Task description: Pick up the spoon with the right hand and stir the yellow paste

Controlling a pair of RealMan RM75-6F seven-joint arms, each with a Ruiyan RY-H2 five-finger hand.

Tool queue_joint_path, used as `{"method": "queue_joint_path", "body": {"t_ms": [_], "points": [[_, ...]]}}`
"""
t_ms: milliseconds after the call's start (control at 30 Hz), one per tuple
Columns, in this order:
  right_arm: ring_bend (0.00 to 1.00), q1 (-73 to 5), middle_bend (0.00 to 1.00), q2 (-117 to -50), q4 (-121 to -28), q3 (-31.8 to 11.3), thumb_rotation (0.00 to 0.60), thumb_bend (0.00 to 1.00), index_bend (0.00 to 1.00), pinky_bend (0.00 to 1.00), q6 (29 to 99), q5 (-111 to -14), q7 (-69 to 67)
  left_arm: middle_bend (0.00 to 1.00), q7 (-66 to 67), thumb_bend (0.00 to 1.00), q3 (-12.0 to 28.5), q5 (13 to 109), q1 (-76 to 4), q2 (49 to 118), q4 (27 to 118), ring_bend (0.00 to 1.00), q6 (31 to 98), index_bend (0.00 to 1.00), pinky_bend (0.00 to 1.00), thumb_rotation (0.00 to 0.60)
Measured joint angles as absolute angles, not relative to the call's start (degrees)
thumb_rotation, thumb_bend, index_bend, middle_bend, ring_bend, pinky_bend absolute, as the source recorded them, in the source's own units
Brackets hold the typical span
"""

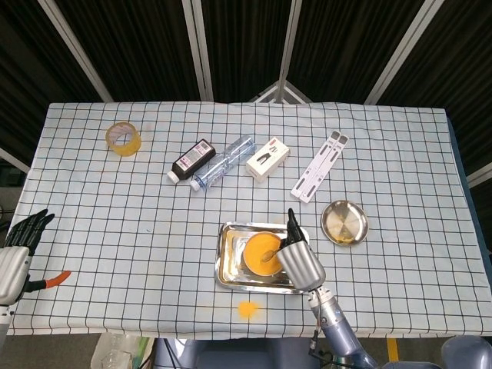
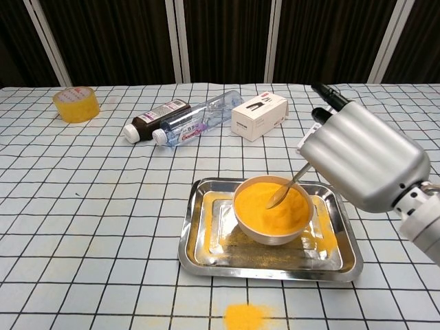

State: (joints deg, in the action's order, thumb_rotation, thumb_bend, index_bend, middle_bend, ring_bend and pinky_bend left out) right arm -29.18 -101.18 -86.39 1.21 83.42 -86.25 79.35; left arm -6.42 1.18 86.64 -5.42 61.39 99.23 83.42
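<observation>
We see a table covered in a white grid-patterned cloth (image 1: pixel 115 223). Near the front edge sits a steel tray (image 2: pixel 206 261) (image 1: pixel 224 269), and in it a bowl (image 2: pixel 265 235) filled with yellow paste (image 2: pixel 258 199) (image 1: pixel 257 247). Our right hand (image 2: pixel 364 158) (image 1: pixel 298 257) hangs over the right side of the tray, its silver back toward the chest camera. It grips the handle of a spoon (image 2: pixel 287 188) (image 1: pixel 269 254), which slants down to the left, its tip resting in the paste.

Our left hand (image 1: pixel 19 246) appears only in the head view, at the far left edge of the table, dark fingers extended and apart, holding nothing.

A spill of yellow powder (image 2: pixel 244 316) (image 1: pixel 247 309) lies on the cloth just in front of the tray, and more dusts the tray floor.

Farther back, from left to right, we find a roll of yellow tape (image 2: pixel 75 104) (image 1: pixel 123 137), a dark bottle with a white cap (image 2: pixel 155 118) (image 1: pixel 192 161) lying beside a clear plastic bottle (image 2: pixel 199 125) (image 1: pixel 223 171), a small white box (image 2: pixel 259 115) (image 1: pixel 267 159), and a white folding stand (image 1: pixel 319 175). A small round metal dish (image 1: pixel 344 222) rests to the right of the tray in the head view.
</observation>
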Motion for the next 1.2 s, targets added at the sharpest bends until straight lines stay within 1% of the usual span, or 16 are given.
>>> {"method": "queue_joint_path", "body": {"t_ms": [333, 700, 900, 1200], "points": [[0.26, -29.3, 0.64, -98.3, -83.7, 2.1, 0.6, 0.98, 0.77, 0.0, 81.5, -90.2, 87.3, 0.0, -6.5, 0.0, 1.1, 86.9, -5.3, 61.4, 99.1, 0.0, 83.7, 0.0, 0.0, 0.6], [0.26, -28.3, 0.64, -95.7, -82.4, 1.8, 0.6, 0.98, 0.77, 0.0, 80.3, -93.5, 90.3, 0.0, -6.3, 0.0, 1.1, 87.2, -5.2, 61.5, 99.1, 0.0, 84.0, 0.0, 0.0, 0.6], [0.26, -27.5, 0.64, -96.6, -80.7, 1.7, 0.6, 0.98, 0.77, 0.0, 79.2, -93.7, 90.0, 0.0, -6.3, 0.0, 1.1, 87.2, -5.2, 61.5, 99.1, 0.0, 84.0, 0.0, 0.0, 0.6], [0.26, -27.2, 0.64, -99.8, -79.3, 0.7, 0.6, 0.98, 0.77, 0.0, 77.8, -94.5, 88.2, 0.0, -6.5, 0.0, 1.1, 87.1, -5.3, 61.5, 99.0, 0.0, 83.9, 0.0, 0.0, 0.6]]}}
